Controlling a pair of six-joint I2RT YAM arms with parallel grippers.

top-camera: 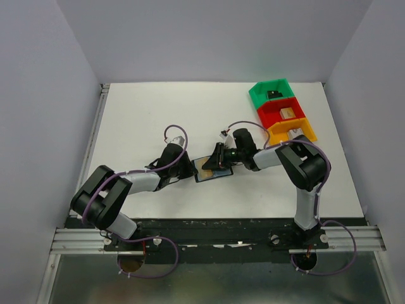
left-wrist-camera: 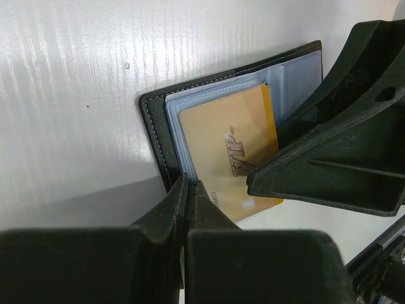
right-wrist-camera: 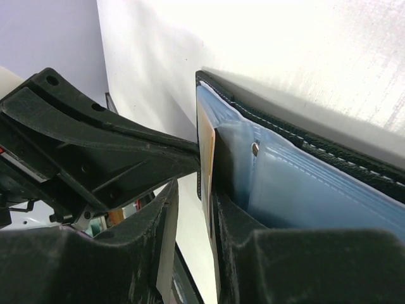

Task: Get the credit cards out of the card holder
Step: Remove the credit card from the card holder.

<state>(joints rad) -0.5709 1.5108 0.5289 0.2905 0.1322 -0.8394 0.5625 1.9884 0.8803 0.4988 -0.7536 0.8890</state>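
The card holder (top-camera: 221,172) lies open on the white table between both arms, its black rim (left-wrist-camera: 155,126) framing blue-grey pockets (right-wrist-camera: 304,183). A gold-orange credit card (left-wrist-camera: 228,145) marked VIP sticks partway out of a pocket. My left gripper (left-wrist-camera: 188,183) is shut on the holder's near edge, and from above it (top-camera: 190,169) sits at the holder's left side. My right gripper (right-wrist-camera: 193,190) straddles the gold card's edge (right-wrist-camera: 207,152): the card lies against one finger and a gap shows on the other side. Other cards are hidden.
Green (top-camera: 272,94), red (top-camera: 281,113) and orange (top-camera: 291,130) plastic bins stand in a row at the back right, each with a small item inside. The right arm's finger (left-wrist-camera: 329,164) crowds the right half of the left wrist view.
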